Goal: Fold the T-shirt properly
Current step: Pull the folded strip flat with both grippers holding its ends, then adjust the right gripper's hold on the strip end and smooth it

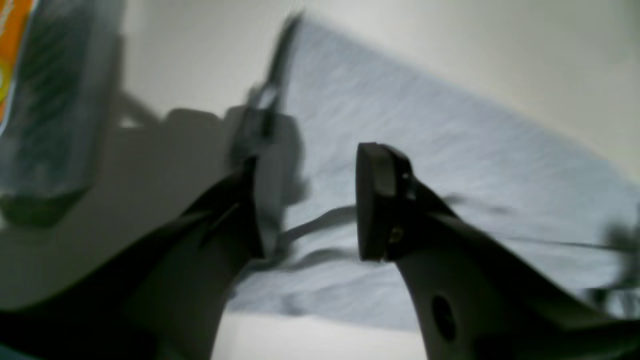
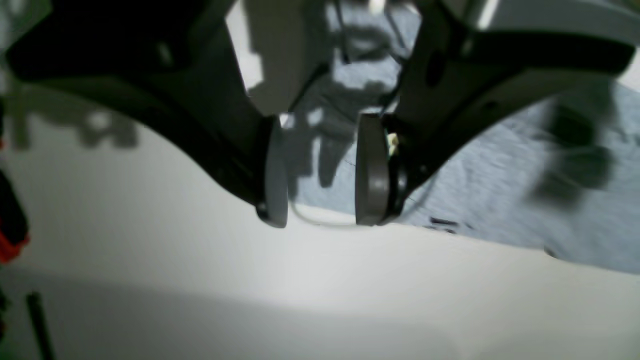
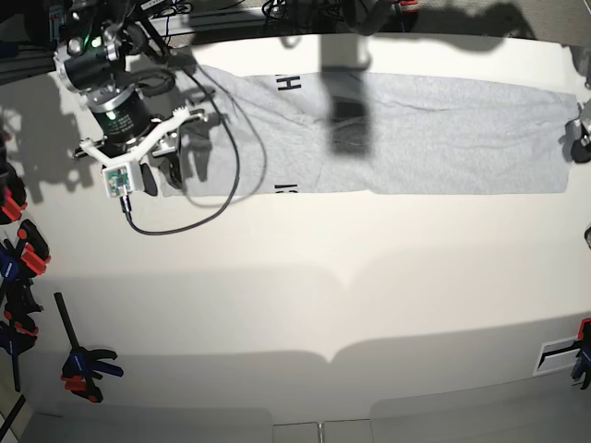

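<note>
**Soft grey cloth, folded long, both grippers empty**

Cloth first: the T-shirt [image 3: 416, 138] lies as a long flat band across the far side of the white table [image 3: 305, 305], black lettering peeking at its left part. It looks light, limp and non-slippery heather knit; I would pinch it at corners or along a hem.

Over the shirt's left end, the right gripper [image 2: 320, 170] hangs with jaws spread, holding nothing. The left gripper [image 1: 307, 200], probably by the shirt's right end, is blurred, jaws apart, empty.

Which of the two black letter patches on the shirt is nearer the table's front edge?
The lower lettering, at the T-shirt's near edge; the other lettering is farther back.
</note>
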`<state>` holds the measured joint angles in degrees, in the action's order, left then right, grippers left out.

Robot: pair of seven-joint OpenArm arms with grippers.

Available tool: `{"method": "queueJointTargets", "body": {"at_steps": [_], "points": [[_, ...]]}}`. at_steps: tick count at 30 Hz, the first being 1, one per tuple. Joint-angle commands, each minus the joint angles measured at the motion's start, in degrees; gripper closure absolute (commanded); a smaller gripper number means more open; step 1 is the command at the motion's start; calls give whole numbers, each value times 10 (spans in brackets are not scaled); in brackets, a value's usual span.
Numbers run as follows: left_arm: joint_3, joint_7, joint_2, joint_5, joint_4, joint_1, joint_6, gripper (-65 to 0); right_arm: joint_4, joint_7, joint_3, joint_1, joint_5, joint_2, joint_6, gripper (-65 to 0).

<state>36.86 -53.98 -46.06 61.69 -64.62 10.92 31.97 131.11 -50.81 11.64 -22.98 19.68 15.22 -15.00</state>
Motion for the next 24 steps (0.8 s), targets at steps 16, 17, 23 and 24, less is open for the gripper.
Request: {"method": "queueJointTargets", "body": {"at_steps": [16, 17, 23, 24], "points": [[6, 13, -14, 37, -82, -5, 6, -229, -230, 16, -17, -1, -57, 5, -13, -216], [6, 13, -14, 28, -82, -5, 6, -229, -246, 25, -17, -1, -78, 5, -12, -216], [6, 13, -14, 15, -82, -5, 6, -229, -274, 34, -13, 1, -144, 7, -3, -216], [6, 13, -14, 5, -82, -5, 6, -229, -273, 35, -11, 2, -151, 7, 5, -216]]}}
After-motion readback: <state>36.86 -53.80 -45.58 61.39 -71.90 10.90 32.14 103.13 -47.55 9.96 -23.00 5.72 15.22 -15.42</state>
